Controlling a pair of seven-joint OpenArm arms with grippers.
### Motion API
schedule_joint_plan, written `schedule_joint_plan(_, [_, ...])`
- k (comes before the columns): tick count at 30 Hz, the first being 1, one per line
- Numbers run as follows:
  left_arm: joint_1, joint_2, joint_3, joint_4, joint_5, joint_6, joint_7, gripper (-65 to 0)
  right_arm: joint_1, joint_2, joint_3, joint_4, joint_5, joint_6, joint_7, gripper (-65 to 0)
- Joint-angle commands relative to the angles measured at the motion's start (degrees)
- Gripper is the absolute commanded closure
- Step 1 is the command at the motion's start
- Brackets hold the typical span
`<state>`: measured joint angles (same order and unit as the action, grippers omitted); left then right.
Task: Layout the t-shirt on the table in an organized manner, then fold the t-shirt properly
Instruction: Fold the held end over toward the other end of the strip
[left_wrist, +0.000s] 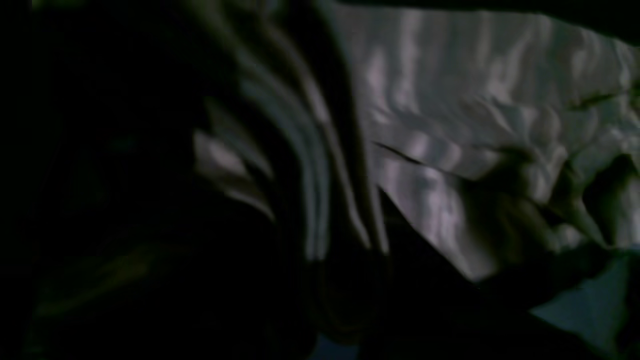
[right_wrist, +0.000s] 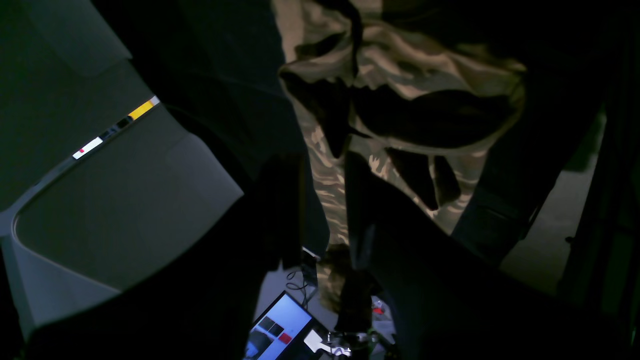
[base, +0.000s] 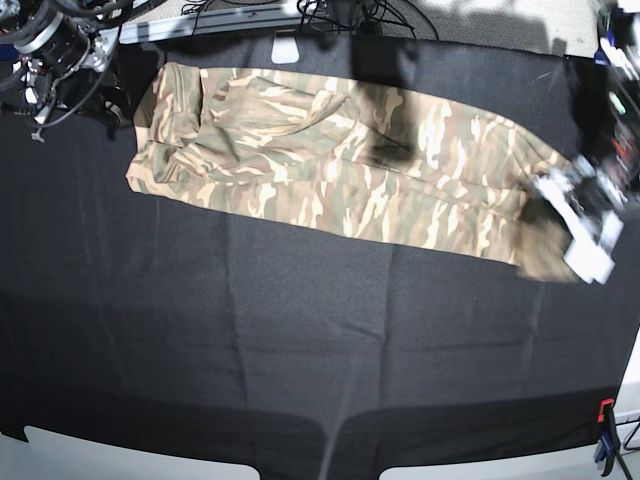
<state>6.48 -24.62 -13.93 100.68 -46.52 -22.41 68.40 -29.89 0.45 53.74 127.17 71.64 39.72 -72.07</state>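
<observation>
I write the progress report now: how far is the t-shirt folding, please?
Done: the t-shirt lies stretched in a long band across the table. In hand: the left gripper pinches one end, the right gripper is at the other. Left: the final folds into a compact shape.

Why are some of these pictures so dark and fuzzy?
Left wrist view: very dark and smeared, only pale folds of the t-shirt show. Right wrist view: dim, with black shapes hiding much of the cloth. Base view: brightest and clearest, though the table edges bend like a fisheye and the left gripper looks blurred.
</observation>
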Motion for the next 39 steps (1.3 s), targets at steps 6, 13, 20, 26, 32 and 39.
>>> schedule_joint_plan(6, [2.5,9.2,-0.3,8.9,-1.4,-0.1,-4.0,0.0,-0.3,0.5,0.2,1.1,1.0,0.3,-0.4,-13.2])
schedule_joint_plan(13, [2.6,17.8,-0.2,8.8,3.0,0.0,-4.9,0.0,-0.3,0.5,0.2,1.1,1.0,0.3,-0.4,-13.2])
schedule_joint_plan(20, [4.8,19.9,4.1,8.8,3.0,-0.1,-4.6,0.0,-0.3,0.5,0.2,1.1,1.0,0.3,-0.2,-13.2])
schedule_joint_plan(26, [4.7,19.8,10.7,8.8,8.4,0.0,-7.6,0.0,-0.3,0.5,0.2,1.1,1.0,0.3,-0.1,-13.2])
schedule_joint_plan(32, [4.8,19.8,11.0,8.8,12.0,0.0,-7.8,0.0,-0.3,0.5,0.2,1.1,1.0,0.3,-0.2,-13.2])
schedule_joint_plan(39, [4.8,19.8,11.0,8.8,0.4,-3.5,-5.0,-18.2,-0.3,0.5,0.2,1.1,1.0,0.3,-0.1,-13.2])
